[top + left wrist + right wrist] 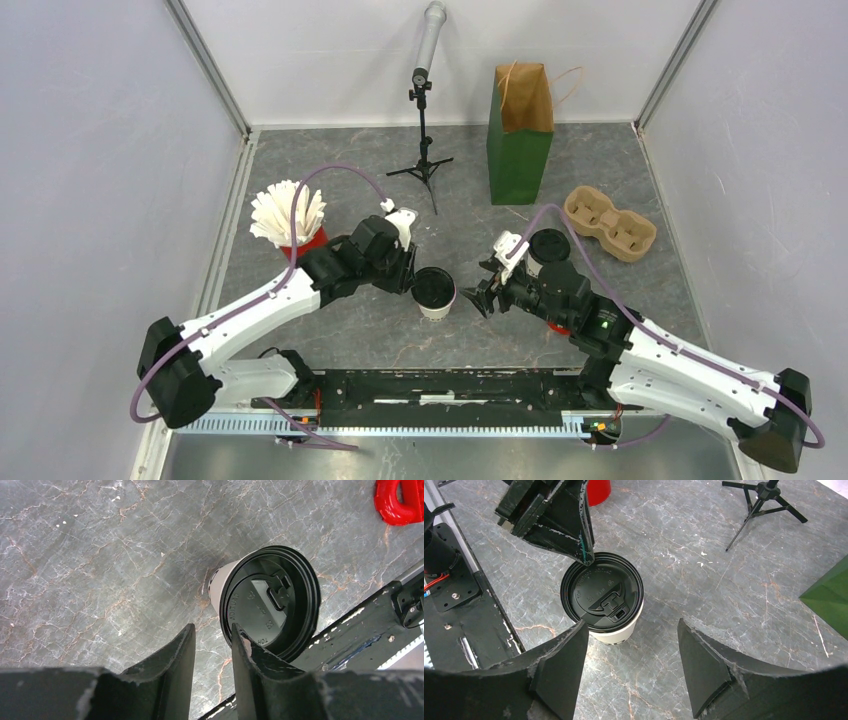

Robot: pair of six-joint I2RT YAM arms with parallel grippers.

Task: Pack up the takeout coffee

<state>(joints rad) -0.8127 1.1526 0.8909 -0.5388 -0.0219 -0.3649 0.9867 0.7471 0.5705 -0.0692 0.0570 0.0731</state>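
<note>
The takeout coffee, a cream paper cup with a black lid, stands upright on the marble table between my two arms. My left gripper sits at its left; in the left wrist view the fingers keep a narrow gap showing table, with the lid's rim reaching in at the right finger. The right wrist view shows a left fingertip at the far rim of the lid. My right gripper stands wide open just short of the cup, holding nothing. The green paper bag stands open at the back.
A brown cardboard cup carrier lies right of the bag. A red cup of white sticks stands at the left, a small tripod at the back. A second black round lid shows behind my right wrist. A black rail lines the near edge.
</note>
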